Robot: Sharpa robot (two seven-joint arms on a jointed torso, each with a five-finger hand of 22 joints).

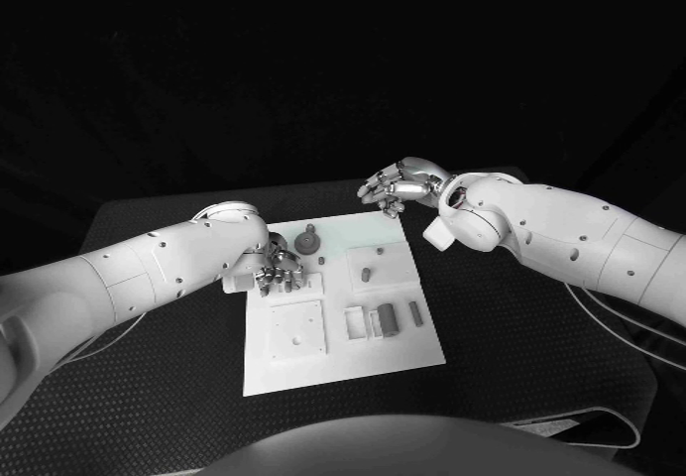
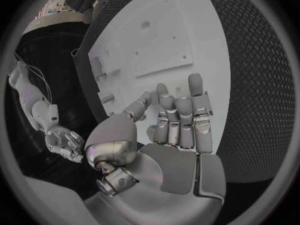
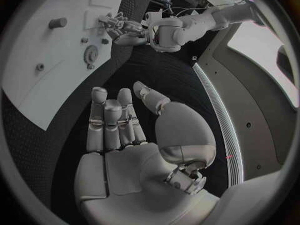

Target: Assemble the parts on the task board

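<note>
On the black worktop [image 1: 143,397] your board [image 1: 336,369] lies square in front of you, with the parts spread across it: a round knobbed piece [image 1: 306,239] near the far left corner, a small peg [image 1: 366,274] mid-board, and a cluster of upright blocks [image 1: 384,319] toward the right edge.

Your left hand [image 1: 276,271] hangs over the board's left edge, just beside the knobbed piece. Its wrist camera shows the fingers [image 2: 181,116] curled, close to the thumb and holding nothing, so treat it as empty but mostly closed. Your right hand [image 1: 400,185] sits off the board past its far right corner, above bare worktop; its fingers [image 3: 111,122] are extended with nothing in them.

Nothing is gripped yet, so the step in hand looks like the first pick, most likely by the left hand since it is nearest a part. Lower it slowly and bring thumb and fingers to opposite sides of the piece before closing; these parts are small and a glancing touch could skid one across the smooth board. Keep the palm from pressing the raised plate [image 1: 297,328] nearby. Leave the right hand parked where it is until you need it to steady the board or take a part on its own side.
</note>
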